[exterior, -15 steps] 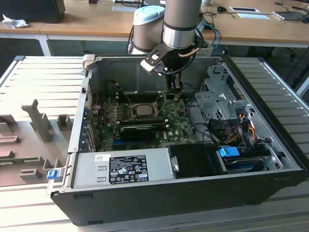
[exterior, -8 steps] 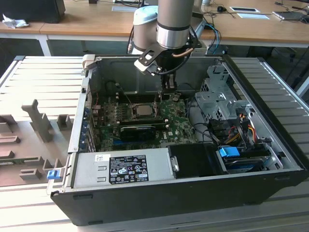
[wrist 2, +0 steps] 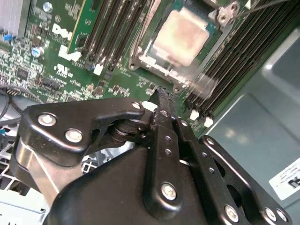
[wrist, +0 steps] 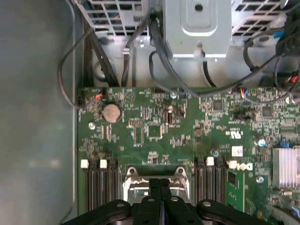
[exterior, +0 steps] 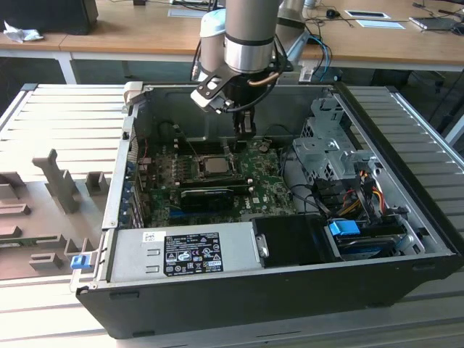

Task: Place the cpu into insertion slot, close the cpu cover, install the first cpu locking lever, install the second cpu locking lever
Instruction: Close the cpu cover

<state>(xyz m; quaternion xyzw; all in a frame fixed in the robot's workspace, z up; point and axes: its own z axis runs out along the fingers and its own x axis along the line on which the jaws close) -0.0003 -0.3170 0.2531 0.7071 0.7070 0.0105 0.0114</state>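
The cpu is a flat square chip with a matte, pale silvery top. It lies seated in the insertion slot, a dark square socket. The cpu cover, a thin frame of bright stamped metal with a cut-out centre, borders the slot; I cannot tell whether it is latched.

Just beside the slot hangs the gripper, made of smooth black linkage arms studded with silver bolt heads. Its two slim fingers are pressed flat together with nothing between them. I cannot tell whether the tips touch the board.

Long black ribbed memory slots flank the insertion slot on two sides. The glossy green motherboard spreads around it, dotted with small chips. A round silver coin cell sits near the slot, and a finned metal heat sink lies farther off.

Well beyond the slot are a perforated grey drive cage, a boxy silver power supply and the black sheet-metal case.
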